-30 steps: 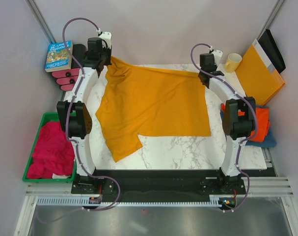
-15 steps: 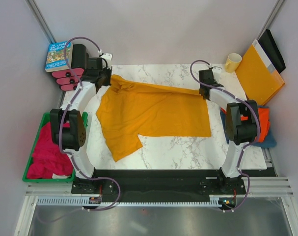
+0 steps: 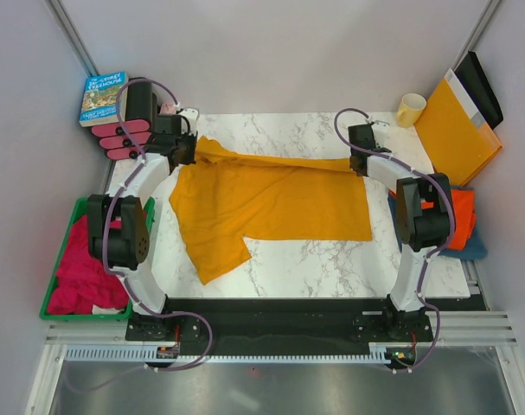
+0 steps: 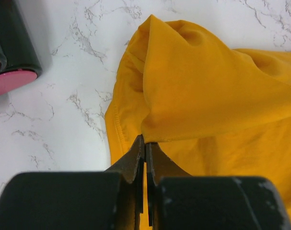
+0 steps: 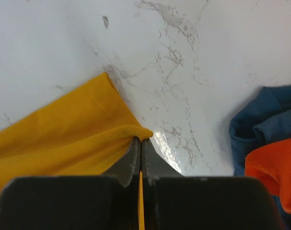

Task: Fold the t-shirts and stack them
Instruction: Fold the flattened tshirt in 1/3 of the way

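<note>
A mustard-yellow t-shirt (image 3: 271, 203) lies spread on the marble table, one sleeve pointing toward the near left. My left gripper (image 3: 191, 149) is shut on a fold of its far left edge (image 4: 193, 96); in the left wrist view the gripper (image 4: 146, 143) pinches the cloth well above the table. My right gripper (image 3: 359, 162) is shut on the shirt's far right corner, with the gripper (image 5: 141, 141) clamped on a small yellow tip. An orange-red t-shirt (image 3: 459, 214) lies on a blue t-shirt (image 3: 470, 249) at the right edge, partly behind the right arm.
A green bin (image 3: 76, 212) with red cloth stands at the left. A book (image 3: 104, 97) and black, pink-ended cylinders (image 3: 124, 138) sit at the far left. A yellow mug (image 3: 410, 109) and an orange envelope (image 3: 457, 130) are at the far right.
Both grippers have come down toward the table with the shirt's far edge. The raised cloth now lies lower and flatter, its far edge drawn nearer.
</note>
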Motion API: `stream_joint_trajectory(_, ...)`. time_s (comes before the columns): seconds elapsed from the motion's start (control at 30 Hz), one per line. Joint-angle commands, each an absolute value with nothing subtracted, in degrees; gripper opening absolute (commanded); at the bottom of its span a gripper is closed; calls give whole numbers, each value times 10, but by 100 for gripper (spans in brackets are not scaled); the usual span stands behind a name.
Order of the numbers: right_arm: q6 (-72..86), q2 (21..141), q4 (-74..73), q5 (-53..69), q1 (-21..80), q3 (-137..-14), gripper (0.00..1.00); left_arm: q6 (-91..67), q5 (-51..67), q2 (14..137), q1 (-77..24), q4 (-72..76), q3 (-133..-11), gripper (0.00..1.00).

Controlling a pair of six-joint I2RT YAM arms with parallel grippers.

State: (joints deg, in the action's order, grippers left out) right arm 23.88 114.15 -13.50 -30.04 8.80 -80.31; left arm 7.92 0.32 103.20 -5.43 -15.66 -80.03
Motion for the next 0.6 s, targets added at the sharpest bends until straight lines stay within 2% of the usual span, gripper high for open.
stream_joint_trajectory(0.0, 269, 1149, -159, -309, 86, -808, 0, 90, -21, 1034, -44, -127, -794, 2)
stream_joint_trajectory(0.57, 323, 1153, -228, -268, 87, -776, 0, 112, -14, 1096, -32, -186, -811, 2)
